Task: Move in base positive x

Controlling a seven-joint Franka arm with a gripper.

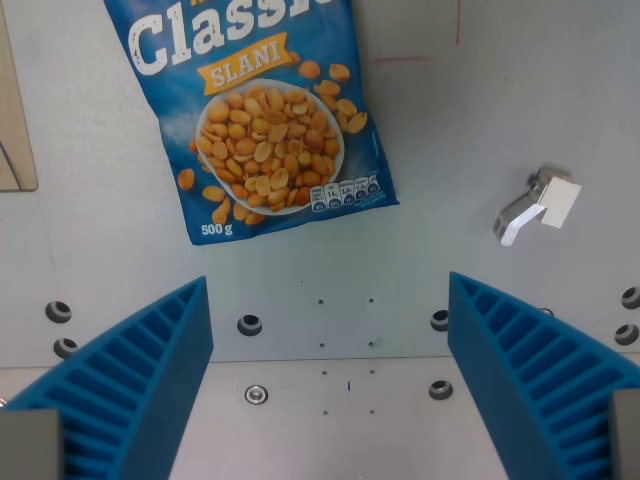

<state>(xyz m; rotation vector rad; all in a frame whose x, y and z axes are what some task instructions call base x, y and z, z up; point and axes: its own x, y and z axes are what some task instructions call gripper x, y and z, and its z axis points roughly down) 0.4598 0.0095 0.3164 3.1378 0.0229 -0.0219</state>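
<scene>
Gripper (330,370) with two blue ribbed fingers (140,370) spread wide apart, holding nothing, hovers above a grey table (450,150). A blue bag of peanuts (260,120) lies flat beyond the fingers, toward the wrist view's left; a small white and metal clip (537,205) sits at the right.

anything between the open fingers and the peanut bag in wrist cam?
Nothing visible. Between the gripper and the peanut bag lies only bare table with bolt holes. A small white-and-metal part lies off to the wrist view's right, clear of that gap. Which image direction is base +x can't be told.
</scene>
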